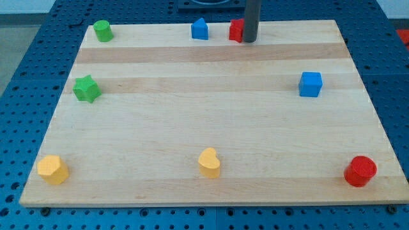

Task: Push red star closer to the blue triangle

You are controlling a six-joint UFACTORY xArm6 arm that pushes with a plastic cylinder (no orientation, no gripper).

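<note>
The red star (236,30) sits at the view's top edge of the wooden board, partly hidden behind my rod. The blue triangle (200,29) stands a short way to its left, with a small gap between them. My tip (250,41) rests on the board right against the red star's right side.
A green cylinder (102,30) is at the top left and a green star (86,88) at the left. A blue cube (310,84) is at the right. A yellow hexagon (52,169), a yellow heart (209,162) and a red cylinder (360,170) lie along the bottom.
</note>
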